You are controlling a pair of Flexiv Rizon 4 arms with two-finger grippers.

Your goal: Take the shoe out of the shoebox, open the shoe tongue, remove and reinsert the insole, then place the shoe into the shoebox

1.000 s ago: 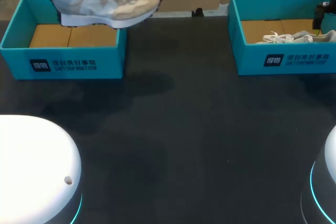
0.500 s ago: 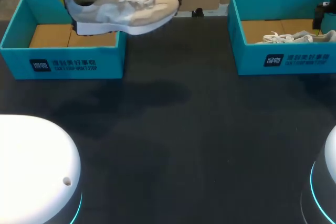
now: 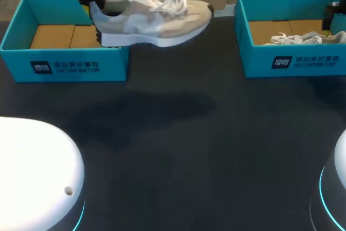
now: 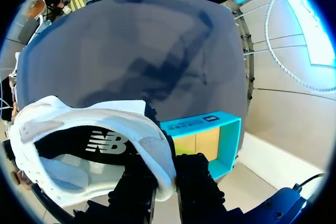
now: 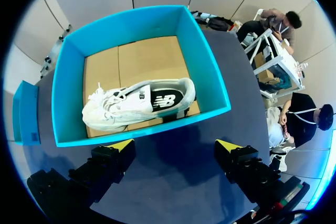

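Step 1, I'd say: L gripper (image 4: pixel 167 184) clenched on heel collar of shoe (image 3: pixel 157 17), held mid-air just past left shoebox (image 3: pixel 65 64); R gripper (image 5: pixel 176 153) spread wide above other shoebox (image 5: pixel 210 80); next probably needs shoe set sole-down on table (image 3: pixel 173 150) w/ tongue reachable.

The left shoebox (image 3: pixel 65 66) has dark print on its blue front wall, next to a small dark square sign. The right shoebox (image 3: pixel 294 60) has the same. A white letter mark sits inside the held shoe (image 4: pixel 100 142). Another sits inside the other shoe (image 5: pixel 139 103).
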